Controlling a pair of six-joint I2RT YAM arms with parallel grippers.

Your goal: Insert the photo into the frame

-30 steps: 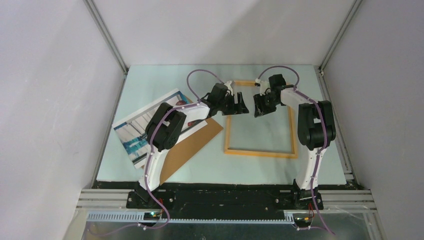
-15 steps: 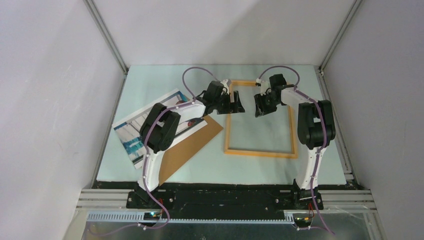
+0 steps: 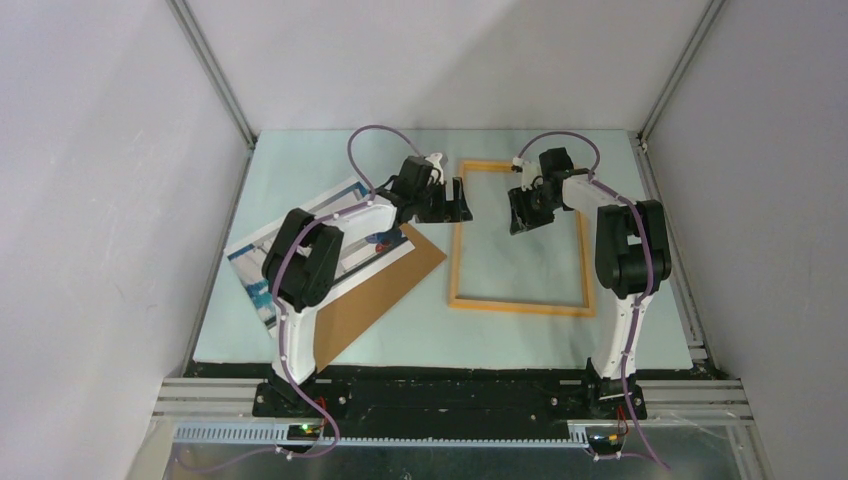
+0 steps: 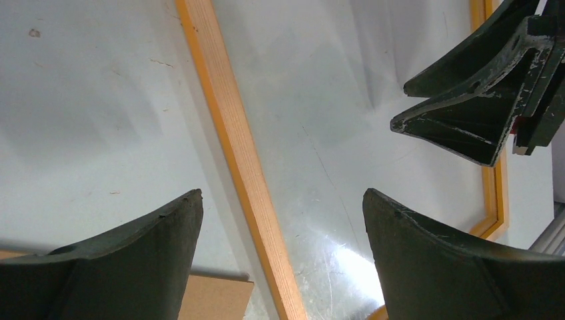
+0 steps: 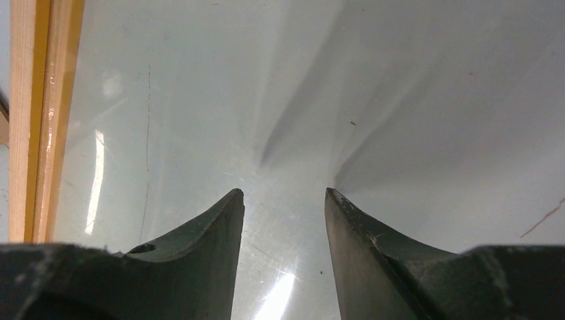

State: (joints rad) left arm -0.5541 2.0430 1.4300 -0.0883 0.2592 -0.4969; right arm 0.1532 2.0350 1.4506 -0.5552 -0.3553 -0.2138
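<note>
The frame (image 3: 520, 306) lies flat on the mat at centre right, with nothing inside it. Its left bar (image 4: 233, 133) runs between my left gripper's (image 4: 281, 195) open fingers (image 4: 140, 253), which hang just above it. In the top view my left gripper (image 3: 458, 200) is over that bar's upper part. My right gripper (image 3: 520, 214) is open and empty inside the frame's upper part; it also shows in the left wrist view (image 4: 466, 120). In the right wrist view my right gripper (image 5: 283, 193) sits over bare mat, with the frame bar (image 5: 33, 120) at left. The photo (image 3: 255, 268) lies face up at the left, partly under my left arm.
A plain brown backing board (image 3: 390, 282) lies tilted between the photo and the frame, partly under the photo; its corner shows in the left wrist view (image 4: 213, 299). The pale green mat (image 3: 300, 160) is bounded by grey walls and metal rails on both sides.
My left gripper has moved left, from just inside the frame to over its left bar. My right gripper has barely moved. The frame, photo and board have stayed put.
</note>
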